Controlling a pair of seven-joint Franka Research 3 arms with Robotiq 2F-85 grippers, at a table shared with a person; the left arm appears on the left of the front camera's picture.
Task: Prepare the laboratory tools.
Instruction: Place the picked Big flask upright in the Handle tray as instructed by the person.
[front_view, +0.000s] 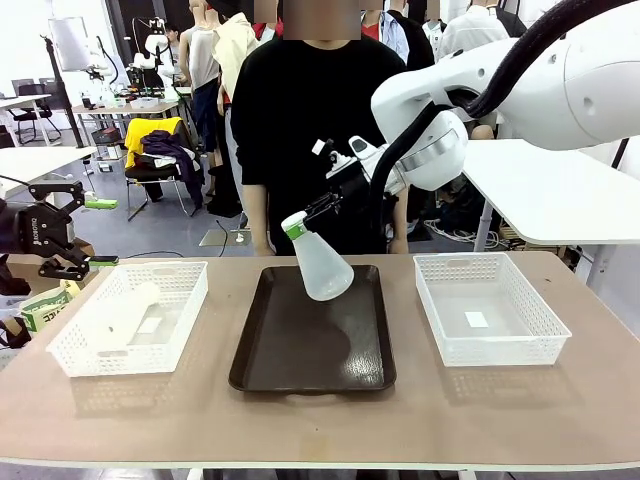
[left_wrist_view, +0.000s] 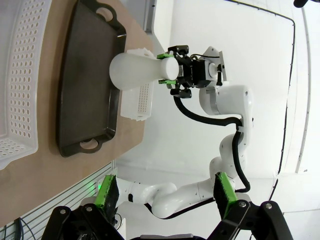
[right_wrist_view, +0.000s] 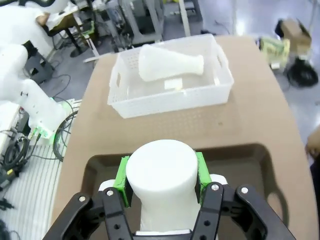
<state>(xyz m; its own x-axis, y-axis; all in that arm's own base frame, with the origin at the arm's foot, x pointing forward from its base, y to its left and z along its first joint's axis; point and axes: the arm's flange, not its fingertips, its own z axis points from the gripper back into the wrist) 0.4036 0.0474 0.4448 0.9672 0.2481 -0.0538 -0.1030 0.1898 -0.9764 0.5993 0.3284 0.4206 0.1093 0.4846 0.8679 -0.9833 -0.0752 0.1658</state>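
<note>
Flask (front_view: 118, 318) sideways in the left basket (front_view: 110, 362)

The one legible marking is the white brand name ROBOTIQ, printed sideways on the body of the black two-finger left gripper (front_view: 76, 230) at the left edge of the front view. A green-and-white cardboard box (front_view: 40, 308) at lower left carries print too small to read. The small white paper slip (front_view: 476, 320) inside the white lattice plastic basket (front_view: 495, 354) at the right shows no readable writing.
</note>
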